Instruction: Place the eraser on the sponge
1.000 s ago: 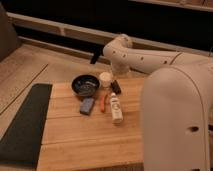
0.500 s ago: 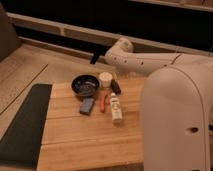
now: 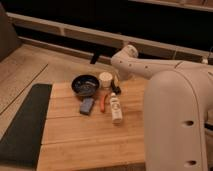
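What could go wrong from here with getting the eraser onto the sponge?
The gripper, raised near the white cup at the back of the wooden table, could tip that cup while closing in. The flat blue-grey sponge lies beyond the thin orange-red tool, with the white bottle close by; a low carry might knock either.

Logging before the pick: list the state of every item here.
gripper: open, raised near the cup.
eraser: not on the sponge; lost in the dark by the gripper.
sponge: flat, nothing on it.
black bowl: upright.
cup: upright.
white bottle: lying on its side.
orange-red tool: flat between sponge and bottle.
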